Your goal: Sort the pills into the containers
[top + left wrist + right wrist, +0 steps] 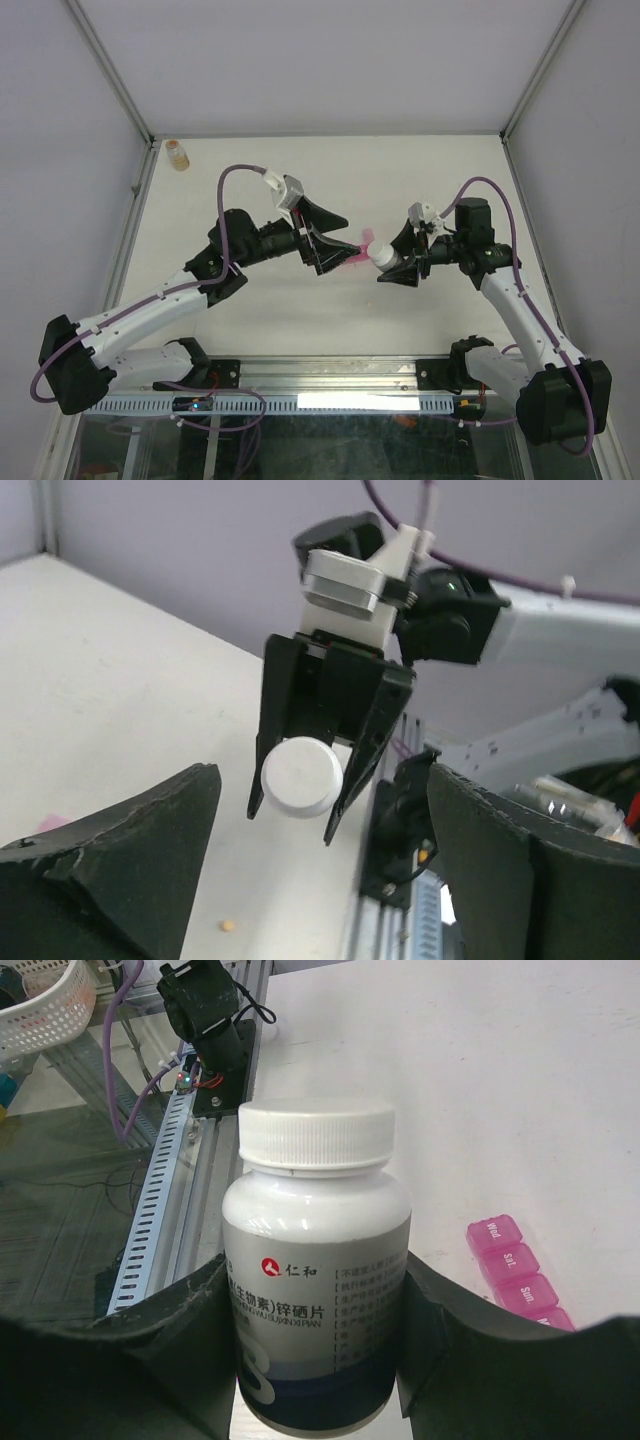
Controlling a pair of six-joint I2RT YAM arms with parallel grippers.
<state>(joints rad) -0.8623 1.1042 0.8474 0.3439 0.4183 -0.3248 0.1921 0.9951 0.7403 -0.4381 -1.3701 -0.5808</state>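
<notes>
One tiny tan pill point(229, 924) lies loose on the white table. The containers are the square compartments of a pink organiser strip point(515, 1272), which lies flat on the table point(362, 246) between the two grippers. My right gripper point(315, 1265) is shut on a white-capped bottle point(315, 1290) point(385, 258) and holds it off the table, cap pointing at the left gripper. My left gripper point(320, 810) is open and holds nothing. It hangs just left of the organiser point(335, 245) and faces the bottle's cap point(302, 775).
A small amber bottle point(177, 154) stands at the table's far left corner. A metal rail point(330, 375) runs along the near edge by the arm bases. A white basket point(40, 1005) sits beyond the table's edge in the right wrist view.
</notes>
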